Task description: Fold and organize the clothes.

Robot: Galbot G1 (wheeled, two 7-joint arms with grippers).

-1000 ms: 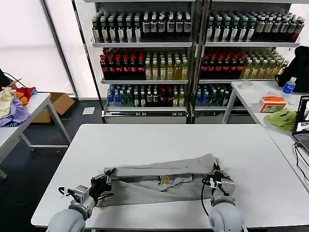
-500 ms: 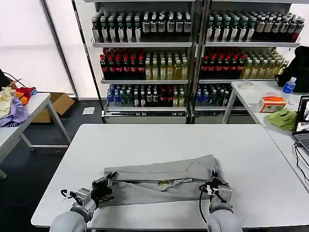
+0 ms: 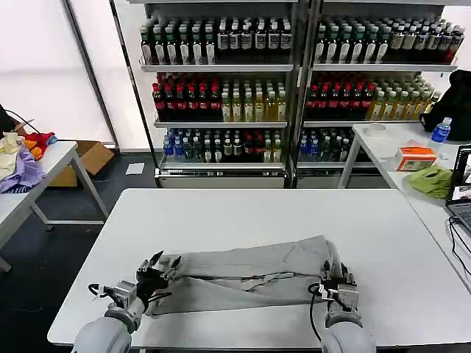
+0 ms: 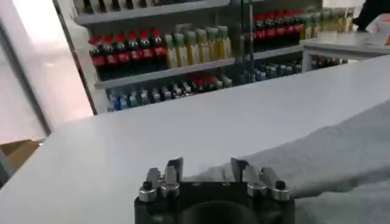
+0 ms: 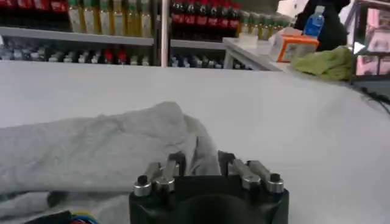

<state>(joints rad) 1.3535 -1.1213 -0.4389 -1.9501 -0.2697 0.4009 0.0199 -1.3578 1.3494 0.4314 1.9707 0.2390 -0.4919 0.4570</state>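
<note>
Garment: a light grey cotton T-shirt (image 3: 246,273) is lying folded into a long band across the near part of the white rectangular table (image 3: 257,213).
Left gripper: the left gripper (image 3: 157,267) is sitting at the shirt's left end, its fingers (image 4: 175,168) standing apart with the shirt's corner between them, gripping nothing.
Right gripper: the right gripper (image 3: 337,276) is resting at the shirt's right end, fingers (image 5: 177,163) spread, cloth lying just ahead of them, nothing pinched.
Background: shelves of coloured drink bottles (image 3: 294,81) are standing behind the table; a bright green cloth (image 3: 432,180) is lying on a side table (image 3: 386,147) to the right.
</note>
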